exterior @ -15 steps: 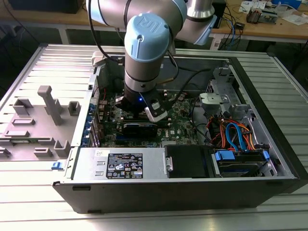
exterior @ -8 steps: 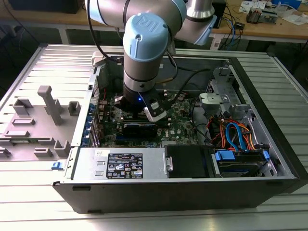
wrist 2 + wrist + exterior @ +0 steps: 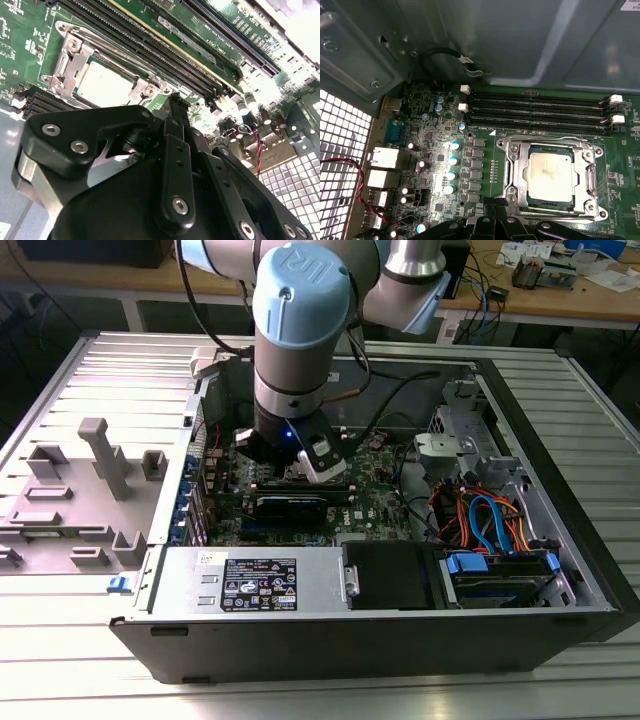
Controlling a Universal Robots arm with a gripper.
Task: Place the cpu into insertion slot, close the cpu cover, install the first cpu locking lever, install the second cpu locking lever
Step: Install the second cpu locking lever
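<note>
Hovering our black pincer just beside the silver-framed square insertion slot, we see the silver-grey square cpu seated inside under the thin silvery cpu cover, and the pincer is shut.

I could read nothing for certain. In the exterior view, a black label with white print sat on the grey power supply box, at six o'clock from my arm; its lines were too small to read. In the first wrist view, faint marks on the cpu and the white print on the green motherboard were illegible.
</note>
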